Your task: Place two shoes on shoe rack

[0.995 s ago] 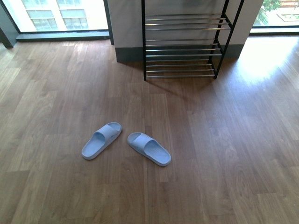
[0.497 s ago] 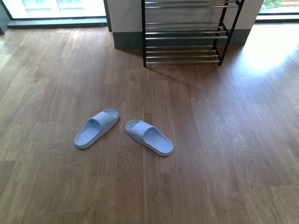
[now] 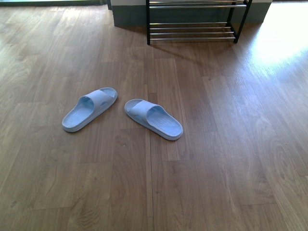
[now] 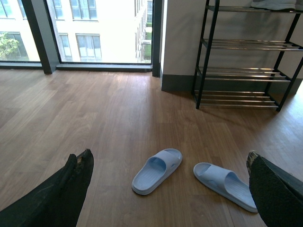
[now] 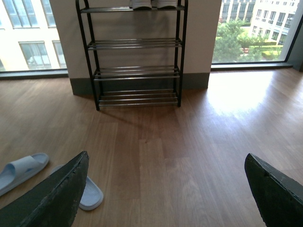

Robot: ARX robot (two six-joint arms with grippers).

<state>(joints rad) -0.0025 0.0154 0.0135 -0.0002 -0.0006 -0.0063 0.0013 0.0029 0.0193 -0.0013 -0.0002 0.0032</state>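
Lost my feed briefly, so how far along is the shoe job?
Done: white soles of shoes show on the rack's top tier, seemingly placed. In hand: nothing; both arms' jaws stand open and empty. To do: the left slide and right slide lie on the floor, short of the rack.

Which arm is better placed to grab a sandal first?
Probably left: the sandals sit central and leftward ahead, and the open left gripper frames both; the right gripper faces the rack instead.
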